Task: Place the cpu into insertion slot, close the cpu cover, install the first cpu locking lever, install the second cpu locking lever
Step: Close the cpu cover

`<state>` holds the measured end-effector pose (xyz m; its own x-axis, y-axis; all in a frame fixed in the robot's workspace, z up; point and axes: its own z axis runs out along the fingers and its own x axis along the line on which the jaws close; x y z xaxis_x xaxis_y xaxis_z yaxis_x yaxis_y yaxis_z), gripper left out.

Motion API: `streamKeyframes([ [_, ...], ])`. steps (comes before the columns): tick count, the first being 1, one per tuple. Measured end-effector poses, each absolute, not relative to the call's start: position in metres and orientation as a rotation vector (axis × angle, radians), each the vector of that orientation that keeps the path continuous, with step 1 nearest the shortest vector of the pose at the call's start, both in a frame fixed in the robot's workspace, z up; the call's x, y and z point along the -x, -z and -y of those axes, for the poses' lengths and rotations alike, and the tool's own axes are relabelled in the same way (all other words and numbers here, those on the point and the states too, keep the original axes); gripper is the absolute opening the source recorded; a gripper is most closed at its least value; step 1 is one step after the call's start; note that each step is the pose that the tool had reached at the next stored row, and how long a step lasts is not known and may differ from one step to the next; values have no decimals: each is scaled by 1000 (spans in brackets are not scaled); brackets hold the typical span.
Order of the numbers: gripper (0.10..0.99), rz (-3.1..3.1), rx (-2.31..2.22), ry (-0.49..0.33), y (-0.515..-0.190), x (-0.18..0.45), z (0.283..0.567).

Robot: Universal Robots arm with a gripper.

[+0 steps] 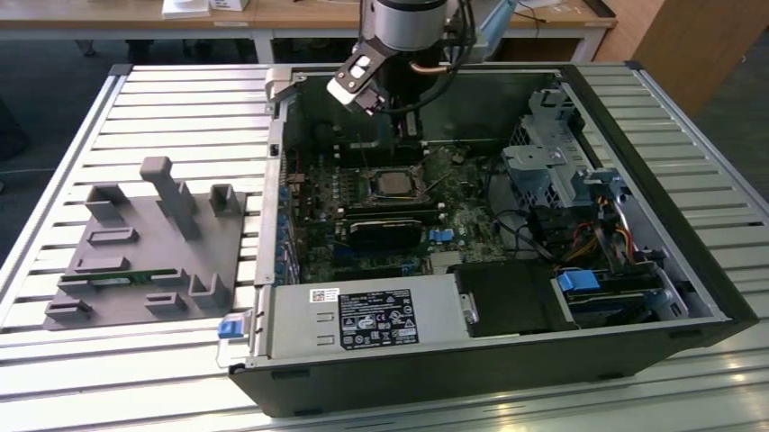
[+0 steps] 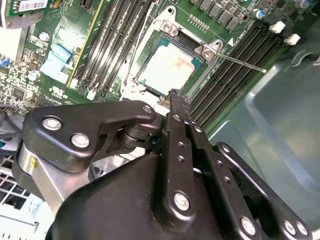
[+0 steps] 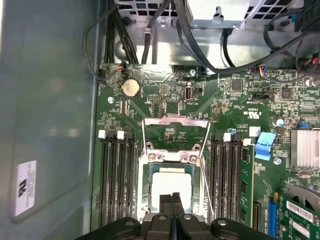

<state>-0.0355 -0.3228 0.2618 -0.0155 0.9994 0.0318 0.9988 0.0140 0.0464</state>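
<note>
The cpu (image 3: pixel 171 186) shows its pale metal face inside the insertion slot (image 3: pixel 146 197) on the green board, and it is also seen in the second wrist view (image 2: pixel 167 67) and the exterior view (image 1: pixel 391 184). A silvery frame, the cpu cover (image 3: pixel 171 159), borders the chip; I cannot tell if it lies fully flat. A thin wire lever (image 2: pixel 240 62) juts out from one socket corner. My gripper (image 3: pixel 172 196) (image 2: pixel 174 94) (image 1: pixel 404 142) hangs just over the socket's edge, shut with nothing between its fingers.
Black memory slots (image 3: pixel 116 180) flank the socket on both sides. The open computer case (image 1: pixel 673 189) holds a drive cage (image 1: pixel 541 166), cables and a power supply (image 1: pixel 360 319). A grey fixture block (image 1: pixel 144 243) lies on the slatted table at the exterior view's left.
</note>
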Motion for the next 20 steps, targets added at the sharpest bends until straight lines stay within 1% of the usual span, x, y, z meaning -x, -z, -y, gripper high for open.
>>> streamKeyframes([
  [10,106,-2232,-2199,-91,-262,35,323],
  [20,106,-2238,-2206,-77,-262,7,323],
])
